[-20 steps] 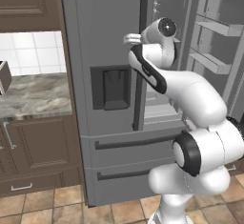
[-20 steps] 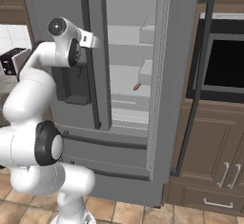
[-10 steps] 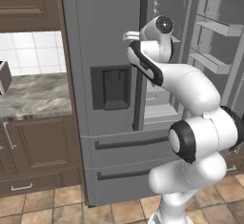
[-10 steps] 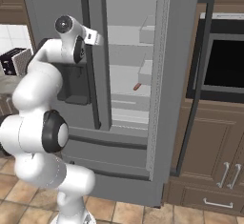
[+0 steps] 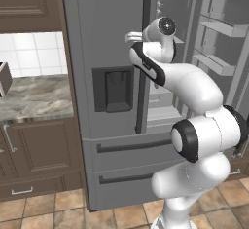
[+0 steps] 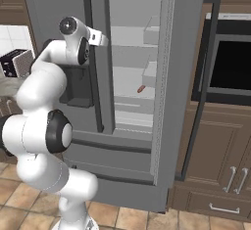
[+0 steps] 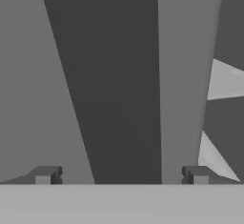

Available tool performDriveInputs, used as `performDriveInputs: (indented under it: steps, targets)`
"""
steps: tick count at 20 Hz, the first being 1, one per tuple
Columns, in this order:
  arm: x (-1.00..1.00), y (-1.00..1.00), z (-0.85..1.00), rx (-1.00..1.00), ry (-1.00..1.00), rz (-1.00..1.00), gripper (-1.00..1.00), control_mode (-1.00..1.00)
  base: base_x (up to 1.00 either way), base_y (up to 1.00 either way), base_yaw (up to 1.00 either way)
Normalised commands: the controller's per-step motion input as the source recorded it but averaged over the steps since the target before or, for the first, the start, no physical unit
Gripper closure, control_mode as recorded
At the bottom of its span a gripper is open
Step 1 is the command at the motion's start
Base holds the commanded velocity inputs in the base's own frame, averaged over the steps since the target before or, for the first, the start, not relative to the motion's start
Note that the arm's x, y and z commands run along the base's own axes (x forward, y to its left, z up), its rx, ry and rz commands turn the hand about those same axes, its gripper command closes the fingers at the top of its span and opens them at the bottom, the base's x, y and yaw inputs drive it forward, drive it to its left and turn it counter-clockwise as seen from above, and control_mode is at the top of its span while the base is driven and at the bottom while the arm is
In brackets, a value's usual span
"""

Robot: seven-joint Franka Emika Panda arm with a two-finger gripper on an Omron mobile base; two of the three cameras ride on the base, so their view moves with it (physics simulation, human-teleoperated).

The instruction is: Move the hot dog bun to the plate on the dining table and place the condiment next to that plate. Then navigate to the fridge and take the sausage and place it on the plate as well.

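Standing tall and dark grey, the fridge, with its right door swinging open and showing pale grey shelves inside. Running down the shut left door, a long black vertical handle, just beside a dark dispenser recess. Lying on a middle shelf inside the fridge, the sausage, small, reddish and slightly tilted, just beside a pale bin at the shelf's right.
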Motion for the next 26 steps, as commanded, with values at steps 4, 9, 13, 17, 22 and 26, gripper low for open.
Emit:
performDriveInputs:
  steps: [4, 9, 13, 17, 22, 26]
  targets:
    - [0.47, 0.00, -0.12, 0.00, 0.00, 0.00, 1.00, -1.00, 0.00, 0.00, 0.00]
    - [0.37, 0.08, -0.02, 0.00, -0.05, 0.00, 1.00, -1.00, 0.00, 0.00, 0.00]
    - [-0.14, 0.31, 0.00, 0.00, -0.11, 0.01, 1.00, -1.00, 0.00, 0.00, 0.00]
    - [-0.78, 0.54, 0.00, 0.00, -0.11, 0.00, 1.00, -1.00, 0.00, 0.00, 0.00]
    - [-1.00, 0.57, 0.00, 0.00, -0.02, 0.00, 1.00, -1.00, 0.00, 0.00, 0.00]
    - [-1.00, 0.61, 0.00, 0.00, 0.01, 0.00, 1.00, -1.00, 0.00, 0.00, 0.00]
